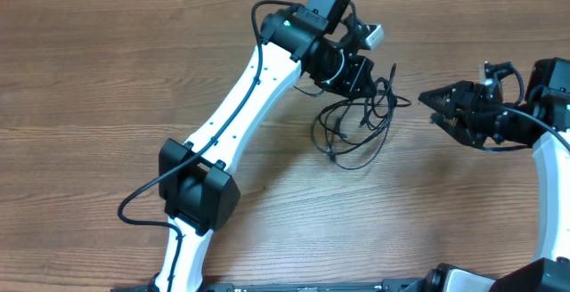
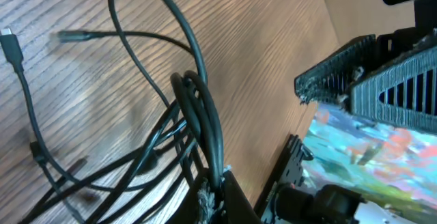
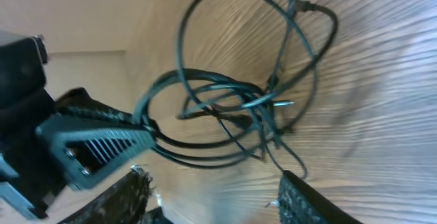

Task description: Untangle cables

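So the cables (image 1: 356, 130) are one messy tangle of thin black cords hanging in the air a bit right of the desk's (image 1: 107, 78) middle, more toward the far edge than the near one. The left gripper (image 1: 363, 78) is raised over the far side of the pile and clamped tight on a bunch of strands. The left wrist view shows several cords pinched together in it, with the rest fanning out in loops above the wood. Small black plug ends hang loose in the air, off to the side of the loops.

The right gripper (image 1: 429, 101) sits on the right, pointing at the tangle from nearby without touching it. Its jaws are partly apart and there's nothing between them. One strand runs close to a finger (image 3: 307, 198) in the right wrist view, but I can't tell if they touch.
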